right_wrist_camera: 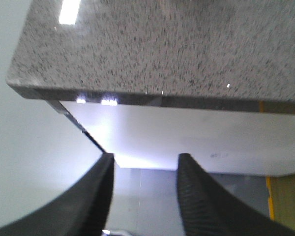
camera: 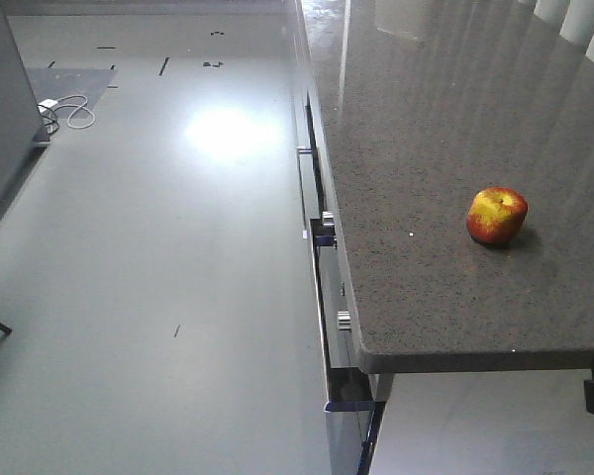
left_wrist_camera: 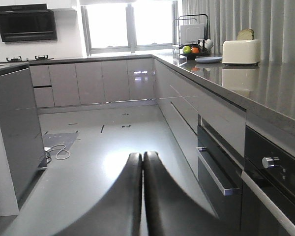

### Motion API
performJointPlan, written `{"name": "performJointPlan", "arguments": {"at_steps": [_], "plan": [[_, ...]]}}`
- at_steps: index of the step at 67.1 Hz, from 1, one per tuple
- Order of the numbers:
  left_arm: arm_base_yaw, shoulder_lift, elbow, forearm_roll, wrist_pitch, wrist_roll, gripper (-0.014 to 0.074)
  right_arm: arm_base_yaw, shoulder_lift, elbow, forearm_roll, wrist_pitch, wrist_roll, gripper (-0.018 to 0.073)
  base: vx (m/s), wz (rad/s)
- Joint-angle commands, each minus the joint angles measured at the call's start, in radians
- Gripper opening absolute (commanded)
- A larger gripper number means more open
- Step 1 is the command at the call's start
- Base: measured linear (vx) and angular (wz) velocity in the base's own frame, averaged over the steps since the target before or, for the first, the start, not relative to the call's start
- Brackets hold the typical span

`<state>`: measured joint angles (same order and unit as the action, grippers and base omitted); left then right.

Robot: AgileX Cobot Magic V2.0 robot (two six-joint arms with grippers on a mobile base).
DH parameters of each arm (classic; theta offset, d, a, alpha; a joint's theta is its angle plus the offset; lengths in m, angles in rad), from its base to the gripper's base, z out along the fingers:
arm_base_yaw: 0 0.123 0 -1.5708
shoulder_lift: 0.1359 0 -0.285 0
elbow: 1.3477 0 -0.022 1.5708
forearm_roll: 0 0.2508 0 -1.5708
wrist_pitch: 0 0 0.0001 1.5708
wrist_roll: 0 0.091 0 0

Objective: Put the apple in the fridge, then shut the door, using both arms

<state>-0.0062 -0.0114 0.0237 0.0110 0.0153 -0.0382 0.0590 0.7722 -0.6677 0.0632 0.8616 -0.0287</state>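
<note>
Left tool closed, empty; right tool spread, empty.

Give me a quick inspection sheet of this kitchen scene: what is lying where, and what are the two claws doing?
Surface: speckled grey counter, bare around the apple.
Job's things: apple sits on the counter near its end, untouched; fridge not clearly seen.
Clutter: toaster and fruit bowl far along the counter.
Grippers: left gripper shut, empty; right gripper open, empty, facing the counter edge.
Cables: white cable loose on the floor.
Surroundings: grey floor, cabinets, window.
</note>
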Motion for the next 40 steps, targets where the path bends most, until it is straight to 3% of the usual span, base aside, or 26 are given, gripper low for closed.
{"name": "performJointPlan", "arguments": {"at_steps": [1,16,40], "plan": [[-0.003,-0.015,-0.016,-0.011,-0.071,-0.005,-0.0006,0.000,0.059,-0.033,0.000,-0.065,0.012,0.0434,0.00,0.00],[-0.003,-0.015,-0.016,-0.011,-0.071,-0.005,-0.0006,0.000,0.168,-0.033,-0.001,-0.184,0.016,0.0585,0.00,0.00],[-0.003,-0.015,-0.016,-0.011,-0.071,-0.005,-0.0006,-0.001,0.389,-0.203,-0.007,-0.216,0.034,0.0588,0.00,0.00]]}}
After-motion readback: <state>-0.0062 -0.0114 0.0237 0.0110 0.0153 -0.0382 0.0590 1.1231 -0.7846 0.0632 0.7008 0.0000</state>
